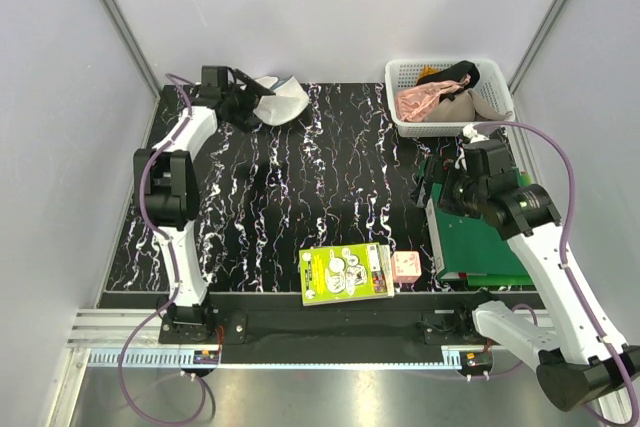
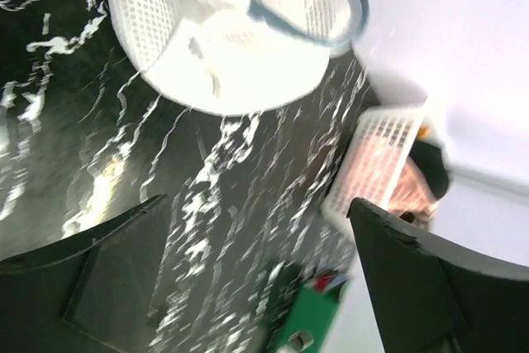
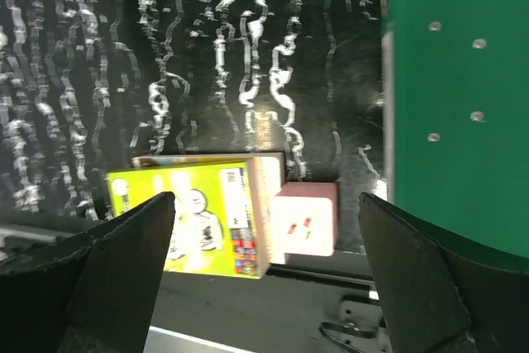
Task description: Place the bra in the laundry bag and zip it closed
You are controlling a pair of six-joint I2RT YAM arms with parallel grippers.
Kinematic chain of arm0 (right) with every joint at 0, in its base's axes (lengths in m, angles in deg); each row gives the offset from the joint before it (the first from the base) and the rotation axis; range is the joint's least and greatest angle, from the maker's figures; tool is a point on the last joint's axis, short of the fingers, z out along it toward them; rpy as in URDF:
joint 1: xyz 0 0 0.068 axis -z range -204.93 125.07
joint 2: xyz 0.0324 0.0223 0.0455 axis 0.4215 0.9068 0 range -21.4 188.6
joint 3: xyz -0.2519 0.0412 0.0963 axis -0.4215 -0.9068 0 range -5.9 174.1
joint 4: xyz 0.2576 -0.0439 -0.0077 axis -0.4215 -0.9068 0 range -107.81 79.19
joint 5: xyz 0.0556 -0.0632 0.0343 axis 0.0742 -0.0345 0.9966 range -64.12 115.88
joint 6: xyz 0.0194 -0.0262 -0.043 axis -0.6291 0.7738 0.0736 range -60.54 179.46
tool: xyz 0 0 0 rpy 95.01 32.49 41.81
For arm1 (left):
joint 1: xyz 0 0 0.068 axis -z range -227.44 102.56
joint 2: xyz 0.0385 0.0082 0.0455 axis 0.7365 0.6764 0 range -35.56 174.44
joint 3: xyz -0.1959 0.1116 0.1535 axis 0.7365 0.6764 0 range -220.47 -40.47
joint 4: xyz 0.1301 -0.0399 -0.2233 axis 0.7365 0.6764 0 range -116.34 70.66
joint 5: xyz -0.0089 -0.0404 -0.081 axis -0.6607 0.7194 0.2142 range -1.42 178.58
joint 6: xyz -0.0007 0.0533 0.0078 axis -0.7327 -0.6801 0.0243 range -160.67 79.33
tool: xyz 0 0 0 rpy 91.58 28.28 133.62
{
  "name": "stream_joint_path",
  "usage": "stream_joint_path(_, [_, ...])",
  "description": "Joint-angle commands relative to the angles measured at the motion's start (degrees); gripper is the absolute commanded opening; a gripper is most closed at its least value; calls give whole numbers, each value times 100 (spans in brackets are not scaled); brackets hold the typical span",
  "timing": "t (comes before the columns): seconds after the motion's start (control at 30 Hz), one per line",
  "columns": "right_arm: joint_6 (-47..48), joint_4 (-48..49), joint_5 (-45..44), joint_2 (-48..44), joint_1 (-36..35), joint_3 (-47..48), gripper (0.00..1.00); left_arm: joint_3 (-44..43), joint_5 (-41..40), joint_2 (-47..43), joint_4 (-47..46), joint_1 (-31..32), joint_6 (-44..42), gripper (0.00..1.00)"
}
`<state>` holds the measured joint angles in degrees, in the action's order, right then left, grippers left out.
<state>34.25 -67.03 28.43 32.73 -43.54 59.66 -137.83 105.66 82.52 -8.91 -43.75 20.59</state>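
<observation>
At the far right corner of the tabletop, the bra [image 1: 478, 102] lies bundled in a white lattice basket [image 1: 400, 75] beside a pink garment [image 1: 424, 102] and a black one [image 1: 455, 73]. Its long axis cannot be read from the heap. The right claw [image 1: 432, 179] is the nearer one. It hangs over a green board [image 1: 480, 242] along the right edge, so the bra lies from it toward the far edge. The left claw [image 1: 255, 97] sits at the far left corner, just beside the laundry bag [image 1: 282, 99].

The right wrist view shows its fingers [image 3: 124, 245] spread and empty, but it looks toward the near edge at a yellow-green book [image 3: 198, 217] and a pink cube [image 3: 306, 217]. Only the overhead view shows the bra clearly. The left wrist view shows its own spread fingers [image 2: 107, 270] facing the bag's mesh, with nothing between them.
</observation>
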Motion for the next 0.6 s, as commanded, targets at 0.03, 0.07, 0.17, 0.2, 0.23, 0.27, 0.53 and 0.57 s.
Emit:
stream_joint_path(0.03, [508,-125,-553,255,16,370,100,-669,-371,478,-258,18,1414,93])
stream_joint_path(0.07, [517,-125,-597,291,24,396,100,-714,-424,557,-249,18,1581,93])
stream_joint_path(0.17, [631,-160,-510,458,24,580,100,-880,-731,865,-258,27,2258,94])
stream_joint_path(0.2, [684,-169,-475,476,16,607,100,-977,-941,935,-258,36,2433,94])
stream_joint_path(0.23, [710,-169,-457,476,15,624,100,-1134,-1039,1127,-258,36,2461,94])
stream_joint_path(0.27, [711,-161,-431,458,24,625,100,-1449,-1101,1242,-249,36,2488,94])
stream_joint_path(0.53, [544,-187,-580,274,33,554,100,-2541,-1278,2236,-73,1,3252,91])
stream_joint_path(0.57, [509,-196,-597,256,33,546,100,-2612,-1217,2402,-4,1,3287,85])
